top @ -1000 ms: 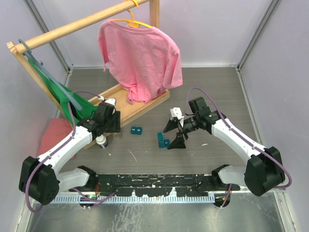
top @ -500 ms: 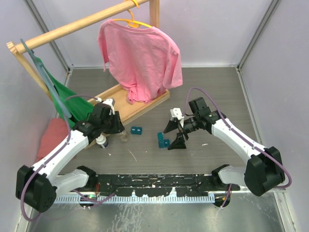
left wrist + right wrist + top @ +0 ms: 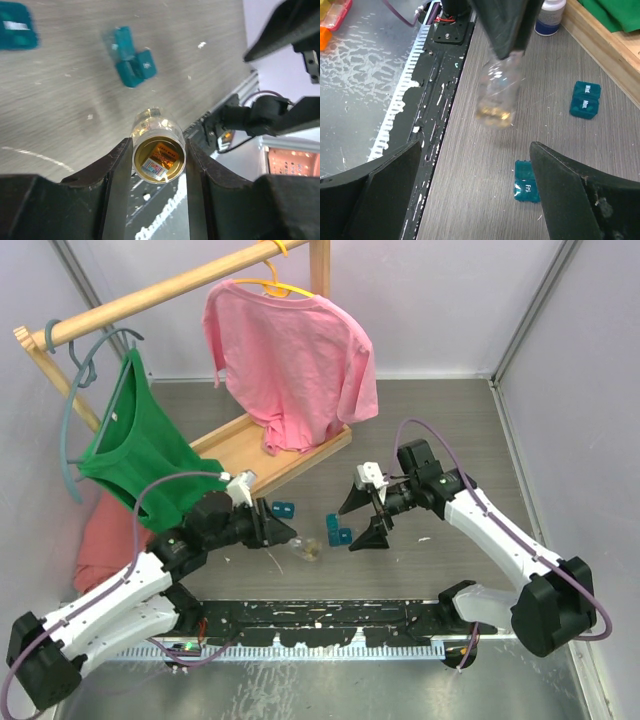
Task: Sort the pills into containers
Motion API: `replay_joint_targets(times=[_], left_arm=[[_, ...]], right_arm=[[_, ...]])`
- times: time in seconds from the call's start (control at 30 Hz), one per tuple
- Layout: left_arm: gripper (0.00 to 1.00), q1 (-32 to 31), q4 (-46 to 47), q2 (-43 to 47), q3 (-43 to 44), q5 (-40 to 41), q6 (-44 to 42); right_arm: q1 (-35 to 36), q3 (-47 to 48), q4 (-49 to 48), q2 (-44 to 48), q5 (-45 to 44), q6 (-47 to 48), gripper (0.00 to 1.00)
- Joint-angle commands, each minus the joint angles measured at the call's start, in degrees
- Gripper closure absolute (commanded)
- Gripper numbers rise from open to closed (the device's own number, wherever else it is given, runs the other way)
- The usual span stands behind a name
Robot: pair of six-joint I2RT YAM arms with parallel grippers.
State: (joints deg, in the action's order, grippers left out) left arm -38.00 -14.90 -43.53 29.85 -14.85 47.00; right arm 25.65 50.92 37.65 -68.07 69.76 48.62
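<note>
So, early stage: nothing looks sorted. Left jaws are clamped on the end of a small clear plastic bottle (image 3: pixel 158 150) and hold it tipped onto its side well above the grey wood-grain bench (image 3: pixel 450 420). The yellowish pills (image 3: pixel 492 115) sit pooled in its lower end, so the whole load looks to be in there. The mouth looks capped, though the right wrist view is blurred.

One small teal-blue plastic container (image 3: pixel 338 532) lies flat on the bench, under the right jaws. Those are wide apart and gripping nothing. The second teal-blue plastic container (image 3: pixel 284 508) lies a little further back, near the left jaws. Both carry day labels, and I can't tell whether the lids are up. No pill shows in either container or loose on the bench.

My read: the bottle is being brought to the containers. Left to do is essentially everything: get pills out, split them, drop them in the compartments
</note>
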Motion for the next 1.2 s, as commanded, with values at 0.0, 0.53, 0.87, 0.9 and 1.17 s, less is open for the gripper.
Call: replay_joint_targets(times=[0.0, 0.53, 0.87, 0.9, 1.17], left_arm=[[1.00, -9.6, 17.4, -1.7, 1.0, 6.6, 4.7], [1.00, -18.8, 33.7, -10.6, 1.5, 21.3, 10.5], [1.00, -19.9, 38.6, -14.3, 1.3, 21.7, 14.5], [1.00, -19.9, 39.2, -14.5, 1.3, 21.7, 15.0], [1.00, -20.1, 41.7, -15.4, 0.9, 21.0, 16.7]], right_arm=[[-0.4, 2.4, -3.6, 2.7, -0.9, -5.6, 0.04], [0.3, -5.3, -18.4, 4.9, -4.9, -12.9, 0.04], [2.4, -10.4, -27.1, 4.4, -5.5, -15.1, 0.06], [2.6, -10.6, -27.5, 4.3, -5.3, -15.2, 0.07], [3.3, -11.3, -29.6, 3.8, -5.1, -16.3, 0.18]])
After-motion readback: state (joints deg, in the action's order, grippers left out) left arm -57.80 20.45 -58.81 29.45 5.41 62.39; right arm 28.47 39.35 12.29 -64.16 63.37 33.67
